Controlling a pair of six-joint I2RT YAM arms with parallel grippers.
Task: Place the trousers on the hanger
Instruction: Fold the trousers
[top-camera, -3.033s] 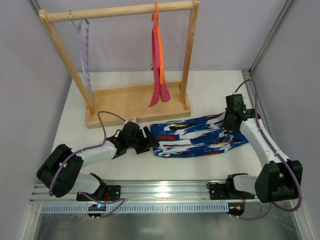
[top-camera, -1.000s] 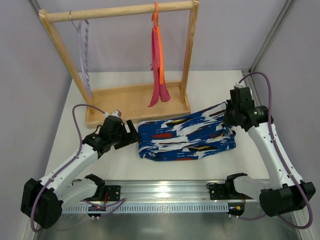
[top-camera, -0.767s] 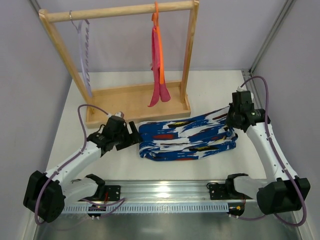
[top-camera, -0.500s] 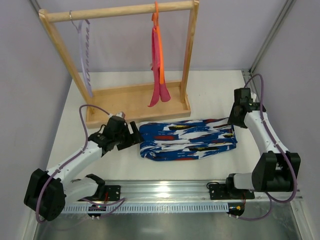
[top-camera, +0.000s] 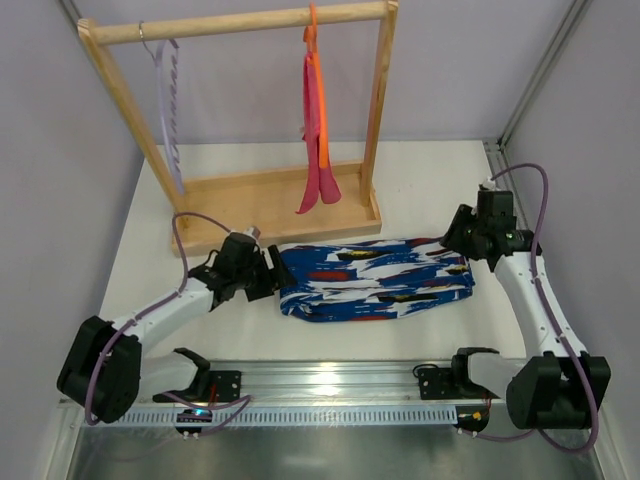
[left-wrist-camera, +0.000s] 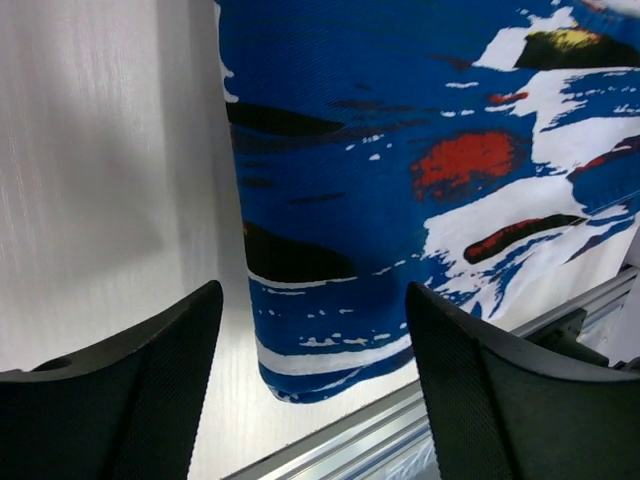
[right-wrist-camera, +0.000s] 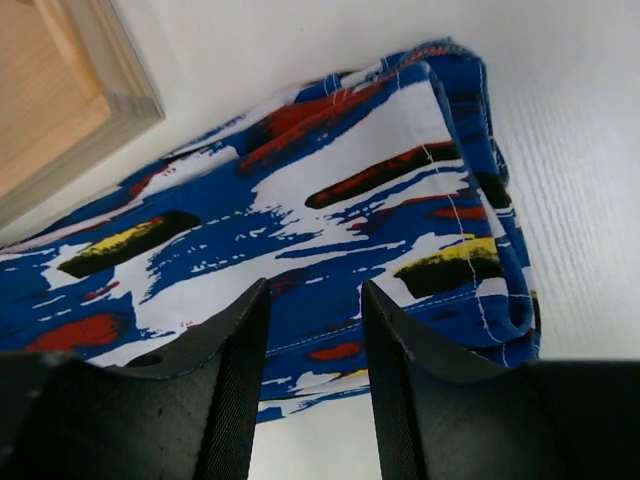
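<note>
Lilac hanger (top-camera: 170, 110) hangs off the wooden rack (top-camera: 240, 22) up at 10 o'clock. Left gripper (top-camera: 272, 272), fingers apart and empty, sits at the 9 o'clock end of the trousers (top-camera: 375, 280), which lie folded on the table (top-camera: 420, 180). Right gripper (top-camera: 452, 235), also apart and empty, is at their 2 o'clock corner.

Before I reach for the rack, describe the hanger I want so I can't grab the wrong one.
Look at the wooden rack at the back of the table. The hanger hangs by its metal hook near the left end of the top rail. It is thin, pale lilac and bare, while the orange hanger further right carries a pink cloth.
</note>
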